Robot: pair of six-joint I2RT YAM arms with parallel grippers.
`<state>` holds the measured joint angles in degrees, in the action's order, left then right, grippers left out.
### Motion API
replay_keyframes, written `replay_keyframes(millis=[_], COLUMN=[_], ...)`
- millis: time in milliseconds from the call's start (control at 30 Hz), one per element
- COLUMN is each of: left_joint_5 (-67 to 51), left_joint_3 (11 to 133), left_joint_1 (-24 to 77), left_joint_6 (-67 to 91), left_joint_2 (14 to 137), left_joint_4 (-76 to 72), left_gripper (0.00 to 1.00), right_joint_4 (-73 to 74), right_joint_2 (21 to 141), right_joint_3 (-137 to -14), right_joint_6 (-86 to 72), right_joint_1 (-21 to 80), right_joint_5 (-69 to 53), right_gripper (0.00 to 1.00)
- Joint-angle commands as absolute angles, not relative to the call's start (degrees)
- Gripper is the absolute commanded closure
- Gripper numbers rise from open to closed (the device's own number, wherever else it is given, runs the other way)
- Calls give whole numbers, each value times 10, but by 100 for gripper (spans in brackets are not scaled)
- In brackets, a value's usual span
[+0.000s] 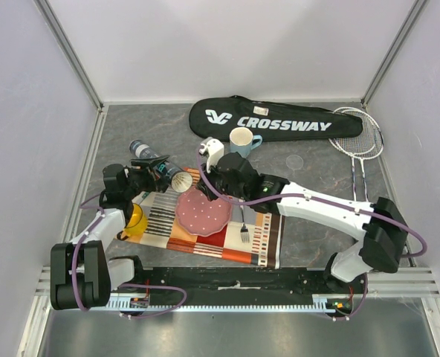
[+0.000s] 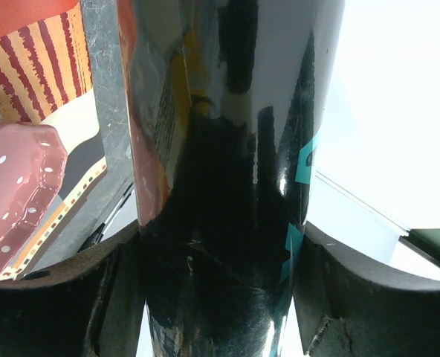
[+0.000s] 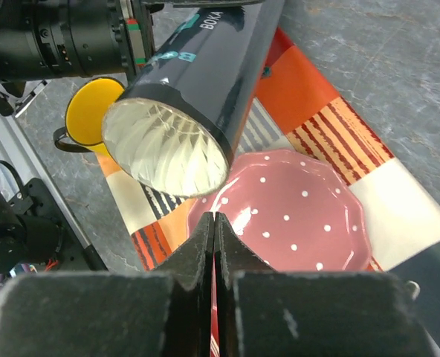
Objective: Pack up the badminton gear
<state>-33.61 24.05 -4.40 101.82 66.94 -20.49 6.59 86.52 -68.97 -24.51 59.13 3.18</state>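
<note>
My left gripper [image 1: 147, 174] is shut on the long dark tube [image 1: 159, 168] and holds it tilted above the table's left side; the tube fills the left wrist view [image 2: 220, 186] between the jaws. Its open mouth faces my right gripper and shows white shuttlecock feathers [image 3: 164, 145] inside. My right gripper [image 1: 204, 181] is shut and empty, its tips [image 3: 215, 219] just below the tube's mouth [image 3: 205, 67], over the pink plate. The black CROSSWAY bag [image 1: 272, 119] lies at the back. Two rackets [image 1: 357, 137] lie at the back right.
A striped placemat [image 1: 257, 238] holds the pink dotted plate [image 1: 204, 212], a fork [image 1: 244, 227] and a yellow mug [image 1: 136, 219]. A light blue cup [image 1: 242, 139] stands in front of the bag. A small clear disc [image 1: 295, 161] lies right of the cup.
</note>
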Motion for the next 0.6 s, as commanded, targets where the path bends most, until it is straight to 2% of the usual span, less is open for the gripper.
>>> replay_keyframes(millis=[0,300,567], left_joint_5=[-358,-357,-357], left_joint_3=[262,264,261], left_joint_1=[-43,-42,-42], left_joint_6=[1013,1011,1013], left_joint_2=[655,650,639], left_joint_4=[-221,-213,-209], left_gripper=[98,98,98], right_joint_4=[5,22,58], right_joint_2=[894,903,984], right_joint_3=[-732,-754,-823], right_joint_6=[-253,-238,-214], right_joint_1=[599,622,624], right_joint_5=[1,48,96], right_gripper=[100,100,100])
